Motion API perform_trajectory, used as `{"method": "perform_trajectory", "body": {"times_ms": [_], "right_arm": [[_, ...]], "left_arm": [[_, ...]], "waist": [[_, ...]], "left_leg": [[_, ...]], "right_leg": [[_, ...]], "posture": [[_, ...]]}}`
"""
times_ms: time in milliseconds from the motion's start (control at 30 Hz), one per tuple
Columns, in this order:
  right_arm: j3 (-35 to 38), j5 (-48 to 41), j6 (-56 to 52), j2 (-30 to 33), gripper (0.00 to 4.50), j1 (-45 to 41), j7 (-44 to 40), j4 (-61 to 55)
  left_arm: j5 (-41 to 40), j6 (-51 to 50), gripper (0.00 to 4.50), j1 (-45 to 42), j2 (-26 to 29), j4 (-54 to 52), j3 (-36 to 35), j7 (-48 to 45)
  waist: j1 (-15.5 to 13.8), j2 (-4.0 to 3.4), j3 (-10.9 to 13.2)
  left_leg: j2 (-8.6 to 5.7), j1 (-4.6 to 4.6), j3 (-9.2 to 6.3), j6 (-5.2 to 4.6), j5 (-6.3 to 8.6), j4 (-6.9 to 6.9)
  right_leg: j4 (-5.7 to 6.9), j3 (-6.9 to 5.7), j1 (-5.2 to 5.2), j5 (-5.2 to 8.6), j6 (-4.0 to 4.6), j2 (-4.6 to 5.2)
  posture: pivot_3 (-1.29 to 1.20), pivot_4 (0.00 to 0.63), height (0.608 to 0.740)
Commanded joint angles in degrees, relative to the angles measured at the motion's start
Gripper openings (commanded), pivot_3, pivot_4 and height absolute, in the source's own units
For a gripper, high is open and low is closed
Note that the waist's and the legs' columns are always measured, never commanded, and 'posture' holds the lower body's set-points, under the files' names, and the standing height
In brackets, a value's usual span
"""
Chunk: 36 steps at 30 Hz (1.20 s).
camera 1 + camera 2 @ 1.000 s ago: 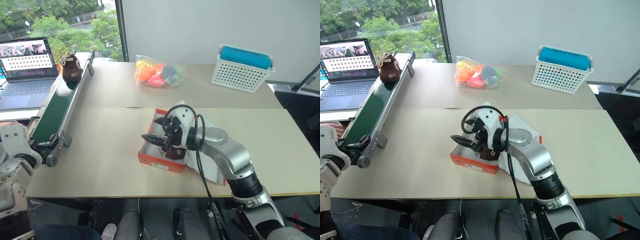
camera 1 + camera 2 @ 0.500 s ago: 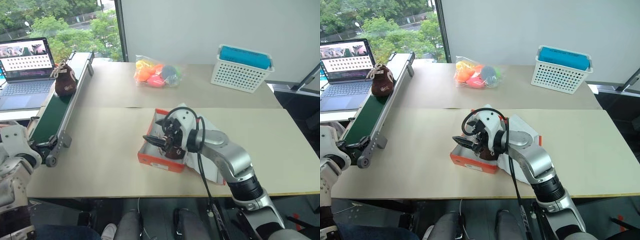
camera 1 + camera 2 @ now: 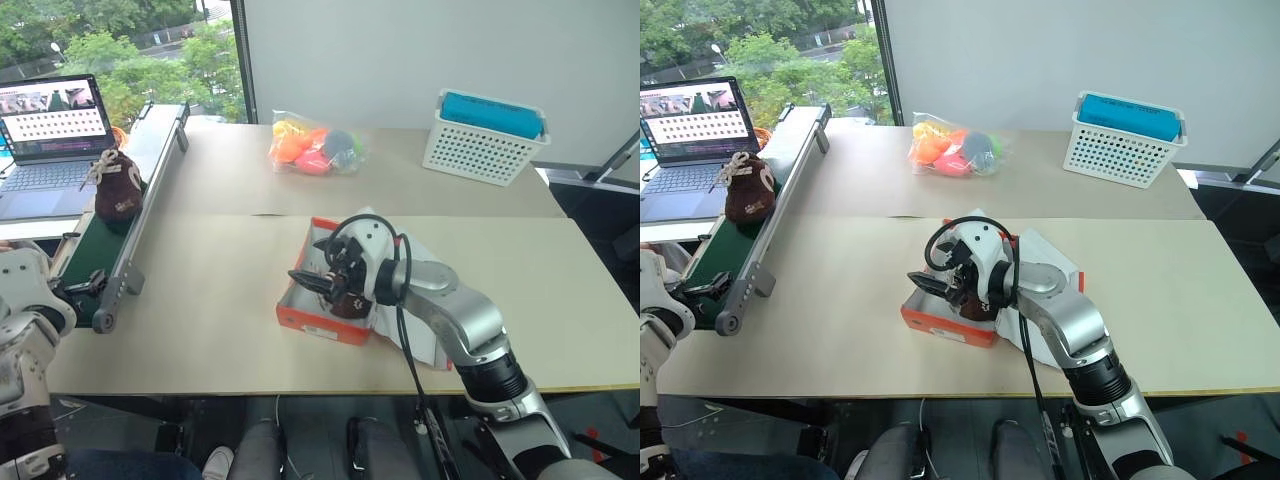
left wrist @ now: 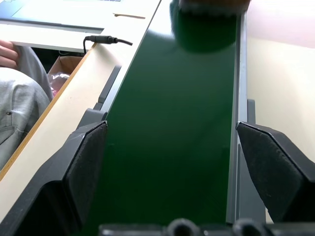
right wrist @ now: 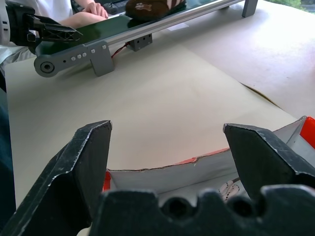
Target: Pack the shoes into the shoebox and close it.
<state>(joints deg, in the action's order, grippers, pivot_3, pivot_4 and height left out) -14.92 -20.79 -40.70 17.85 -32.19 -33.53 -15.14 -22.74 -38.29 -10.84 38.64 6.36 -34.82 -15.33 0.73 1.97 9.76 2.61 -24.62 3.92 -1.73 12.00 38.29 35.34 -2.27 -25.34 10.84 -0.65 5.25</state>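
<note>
two shoes appear apart: one shoe (image 3: 117, 190) rides on the green conveyor belt (image 3: 100, 240) along the left edge of the surface (image 3: 210, 310), while the other shoe (image 3: 350, 303) lies inside the open shoebox (image 3: 325, 325) near the middle of the front edge. right claw (image 3: 310, 280) hovers just over the box's left end, its two black fingers (image 5: 91, 162) spread wide and holding nothing; the right wrist view looks past the box's white inner wall toward the belt. left claw (image 4: 177, 162) waits at the near end of the belt, fingers wide apart and empty, with the green belt running between them. laptop (image 3: 50, 140) sits at the far left corner. bag of coloured toys (image 3: 312, 146) and a white lattice basket (image 3: 484, 137) stand along the far edge.
</note>
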Motion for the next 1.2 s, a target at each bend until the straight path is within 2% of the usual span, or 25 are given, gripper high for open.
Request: {"method": "perform_trajectory", "body": {"times_ms": [33,500,633,800,900,967,1200], "right_arm": [[1.2,0.1,-0.3,0.1,4.31,0.2,0.6,-2.9],[1.9,0.1,-1.0,0.2,4.31,0.4,2.2,-3.7],[2.4,-0.3,-1.2,-0.1,4.31,0.2,2.6,-3.8],[2.5,-0.5,-1.5,-0.1,4.31,0.2,2.6,-3.9],[2.5,-0.6,-1.7,-0.1,4.50,0.1,2.6,-4.0],[2.6,-0.6,-1.7,-0.1,4.50,0.0,2.6,-4.0],[2.7,-0.5,-1.5,0.1,4.50,-0.3,2.2,-3.3]], "left_arm": [[0.3,1.8,4.50,-1.4,1.0,0.1,-0.1,-0.4],[1.3,4.1,4.50,-4.0,1.1,4.4,1.3,-1.4],[1.4,5.0,4.50,-4.7,-0.6,6.1,2.0,-0.4],[0.9,4.7,4.50,-5.0,-3.9,2.8,4.8,-0.5],[0.6,4.5,3.74,-5.5,-5.5,1.5,5.8,-0.2],[0.5,4.3,3.00,-5.6,-5.9,0.7,5.9,0.0],[-1.4,4.4,3.00,-5.9,-7.4,-1.7,4.5,0.7]], "waist": [[0.0,0.00,0.0],[0.0,0.02,0.0],[0.0,0.02,0.0],[-0.2,0.03,0.0],[-0.6,0.03,0.0],[-0.8,0.03,0.0],[-1.0,0.04,0.0]], "left_leg": [[0.00,0.00,0.00,0.00,0.00,0.00],[-0.01,0.01,0.04,-0.02,-0.02,0.01],[-0.01,0.01,0.05,-0.02,-0.02,0.01],[-0.02,0.11,0.08,-0.01,-0.03,0.02],[-0.04,0.19,0.09,-0.01,-0.03,0.02],[-0.05,0.23,0.10,0.00,-0.03,0.02],[-0.06,0.25,0.14,0.00,-0.04,0.03]], "right_leg": [[0.00,0.00,0.00,0.00,0.00,0.00],[0.03,0.00,0.01,0.00,0.00,-0.01],[0.05,0.00,0.01,0.00,0.00,-0.01],[0.10,0.00,0.09,0.00,0.00,0.01],[0.18,0.00,0.13,0.01,0.00,0.02],[0.24,0.00,0.16,0.01,0.01,0.03],[0.32,0.01,0.15,0.04,0.04,0.02]], "posture": [[0.00,0.150,0.740],[0.00,0.150,0.740],[0.00,0.150,0.740],[0.00,0.150,0.740],[0.00,0.150,0.740],[0.00,0.150,0.740],[0.00,0.150,0.740]]}}
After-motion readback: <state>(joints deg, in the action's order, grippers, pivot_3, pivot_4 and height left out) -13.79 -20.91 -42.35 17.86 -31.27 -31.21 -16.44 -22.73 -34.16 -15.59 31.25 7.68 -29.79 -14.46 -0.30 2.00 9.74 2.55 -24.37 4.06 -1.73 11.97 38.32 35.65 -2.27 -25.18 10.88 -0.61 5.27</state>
